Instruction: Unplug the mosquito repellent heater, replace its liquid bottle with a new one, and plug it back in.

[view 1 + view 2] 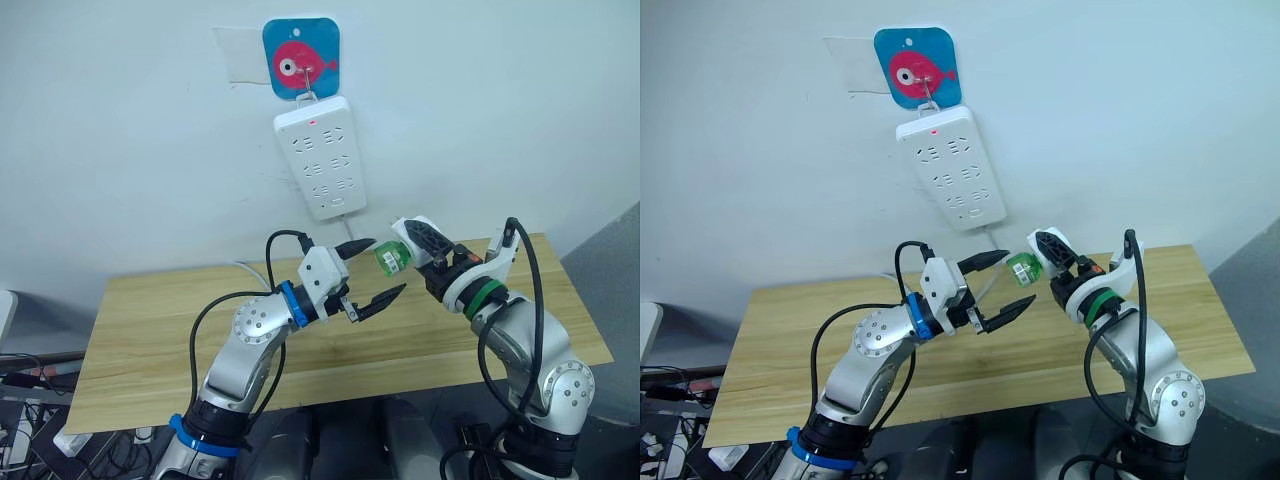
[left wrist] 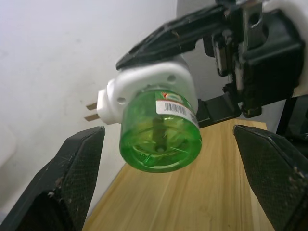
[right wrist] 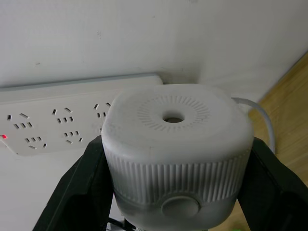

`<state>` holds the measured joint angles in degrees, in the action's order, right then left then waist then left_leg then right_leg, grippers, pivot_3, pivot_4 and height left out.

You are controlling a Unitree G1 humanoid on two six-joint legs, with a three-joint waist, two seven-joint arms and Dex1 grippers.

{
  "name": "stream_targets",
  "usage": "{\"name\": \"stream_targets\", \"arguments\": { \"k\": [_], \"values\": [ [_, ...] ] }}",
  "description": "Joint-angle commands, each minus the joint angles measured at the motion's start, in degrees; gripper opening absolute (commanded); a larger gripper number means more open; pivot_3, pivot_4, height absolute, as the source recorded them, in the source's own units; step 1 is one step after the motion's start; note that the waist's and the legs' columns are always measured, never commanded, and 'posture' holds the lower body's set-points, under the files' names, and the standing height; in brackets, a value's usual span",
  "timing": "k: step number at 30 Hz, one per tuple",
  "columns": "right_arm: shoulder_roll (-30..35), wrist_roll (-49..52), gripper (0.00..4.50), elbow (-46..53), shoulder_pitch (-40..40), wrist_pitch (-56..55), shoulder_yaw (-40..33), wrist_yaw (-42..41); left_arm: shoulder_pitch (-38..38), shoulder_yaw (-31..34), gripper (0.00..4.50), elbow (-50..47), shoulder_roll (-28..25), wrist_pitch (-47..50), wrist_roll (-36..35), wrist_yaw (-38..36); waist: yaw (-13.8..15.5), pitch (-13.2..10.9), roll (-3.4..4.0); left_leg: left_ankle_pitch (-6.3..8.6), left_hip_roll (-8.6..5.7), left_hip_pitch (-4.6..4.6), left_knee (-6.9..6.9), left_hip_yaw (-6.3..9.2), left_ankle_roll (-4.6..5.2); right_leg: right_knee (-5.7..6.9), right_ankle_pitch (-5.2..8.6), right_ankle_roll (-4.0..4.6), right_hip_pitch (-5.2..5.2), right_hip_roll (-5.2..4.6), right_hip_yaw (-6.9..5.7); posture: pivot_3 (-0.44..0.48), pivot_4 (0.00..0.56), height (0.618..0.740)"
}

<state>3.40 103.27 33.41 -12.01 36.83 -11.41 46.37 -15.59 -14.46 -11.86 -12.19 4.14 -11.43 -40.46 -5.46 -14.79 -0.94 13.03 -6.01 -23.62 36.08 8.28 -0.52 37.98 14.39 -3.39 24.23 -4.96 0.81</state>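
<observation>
The mosquito repellent heater (image 2: 144, 91) is already unplugged and is gripped between the fingers of the right gripper (image 1: 418, 246), held in the air above the bench (image 1: 150, 330). Its green liquid bottle (image 2: 160, 136) is still screwed in, so removal, replacement and replugging into the power strip (image 1: 320, 155) are judged to remain. The left gripper (image 1: 375, 272) is spread wide, 1 finger on each side of the bottle, not touching. The 2 plug prongs (image 2: 90, 111) are shown by the left wrist view; the round top vent (image 3: 172, 117) by the right.
</observation>
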Motion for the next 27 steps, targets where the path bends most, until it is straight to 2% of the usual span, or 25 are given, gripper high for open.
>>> {"name": "stream_targets", "arguments": {
  "k": [1, 10, 13, 18, 27],
  "values": [
    [2.36, 2.56, 2.96, 3.98, 0.67, -2.72, 1.96, -0.60, -1.00, -0.54, 4.46, 0.62, 0.88, -2.37, 1.03, 1.05, -0.01, -0.01, -0.02, 0.00, 0.00, 0.00, 0.00, 0.00, 0.00, 0.00, 0.00, 0.00, 0.00, 0.00, -0.01, -0.194, 0.295, 0.740],
    [6.81, 3.92, 2.96, 5.12, 1.58, -8.12, 4.98, -1.23, -1.97, -0.75, 4.46, 1.97, 2.72, -3.74, 0.82, 1.59, -0.23, -0.13, -0.12, 0.00, 0.01, 0.00, 0.01, -0.05, 0.00, -0.01, 0.00, -0.02, 0.00, 0.00, 0.00, -0.212, 0.293, 0.740],
    [7.87, 3.87, 2.96, 5.05, 1.70, -9.19, 5.60, -1.45, -2.06, -0.80, 3.88, 2.01, 3.22, -3.63, 0.75, 1.57, -0.24, -0.14, -0.14, 0.00, 0.00, 0.00, 0.01, -0.06, 0.00, -0.01, 0.00, -0.02, 0.00, 0.00, 0.01, -0.212, 0.295, 0.740],
    [8.59, 3.52, 2.96, 5.54, 1.95, -10.83, 6.84, -1.68, -2.26, -0.94, 2.31, 2.44, 3.74, -3.68, 0.68, 1.45, -0.27, -0.15, -0.15, 0.00, 0.00, 0.00, 0.01, -0.07, 0.00, -0.01, 0.00, -0.02, 0.00, 0.01, 0.01, -0.218, 0.291, 0.740],
    [9.80, 4.02, 2.96, 5.14, 1.47, -12.06, 8.44, -2.57, -3.65, -0.16, 2.27, 3.50, 3.34, -3.70, 0.47, 0.99, -0.28, -0.16, -0.16, 0.00, 0.00, 0.00, 0.01, -0.08, 0.00, -0.02, 0.00, -0.03, 0.00, 0.01, 0.01, -0.211, 0.290, 0.740]
  ]
}}
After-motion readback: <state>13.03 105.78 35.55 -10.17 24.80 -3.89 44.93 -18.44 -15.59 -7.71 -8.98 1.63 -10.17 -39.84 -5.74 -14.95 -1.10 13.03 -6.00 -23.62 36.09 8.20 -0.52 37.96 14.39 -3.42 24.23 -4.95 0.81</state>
